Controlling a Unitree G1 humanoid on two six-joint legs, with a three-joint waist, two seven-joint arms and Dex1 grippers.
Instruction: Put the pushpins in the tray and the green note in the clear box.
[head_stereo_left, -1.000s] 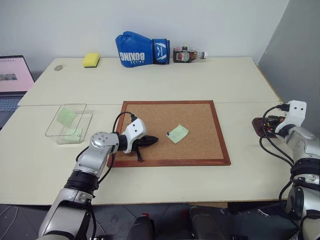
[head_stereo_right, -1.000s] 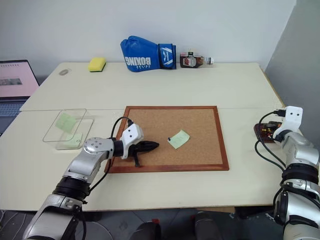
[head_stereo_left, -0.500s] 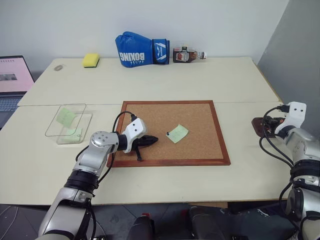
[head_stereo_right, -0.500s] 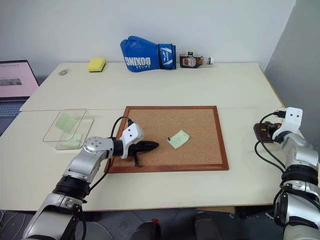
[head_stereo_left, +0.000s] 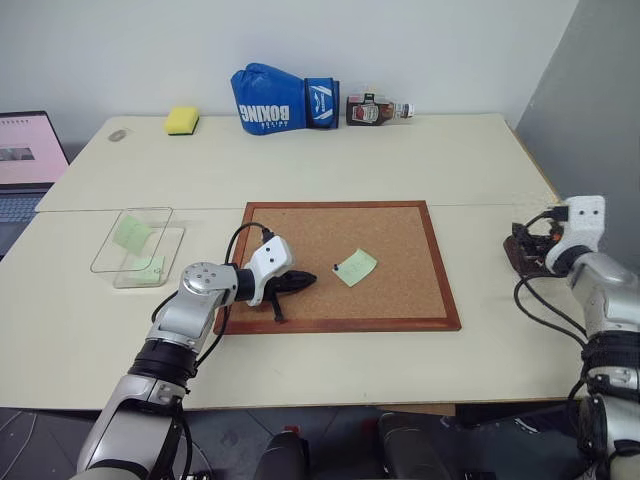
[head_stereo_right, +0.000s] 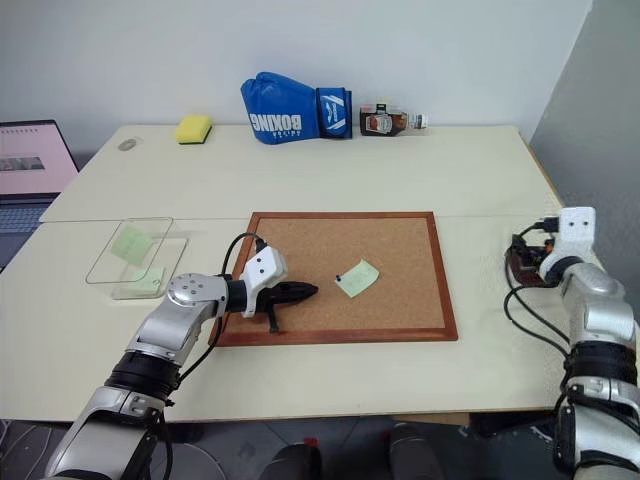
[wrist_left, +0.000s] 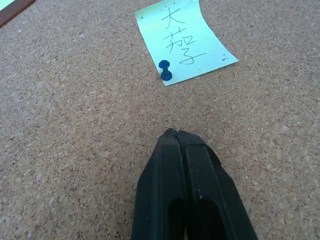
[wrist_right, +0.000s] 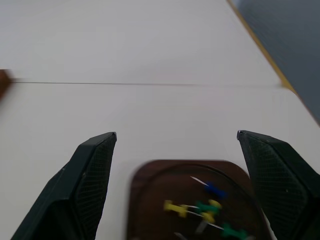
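My left pincer (wrist_left: 176, 134) is clenched on nothing, tips resting on the cork board (head_stereo_left: 400, 290) near the green note (wrist_left: 183, 42), which a dark blue pushpin (wrist_left: 165, 70) pins down. My right pincer (wrist_right: 177, 137) is released wide over the tray (wrist_right: 160, 180) holding pushpins (wrist_right: 205, 205) at the tabletop's (head_stereo_left: 330, 160) right edge. The clear box (head_stereo_left: 135, 245) sits far left holding notes.
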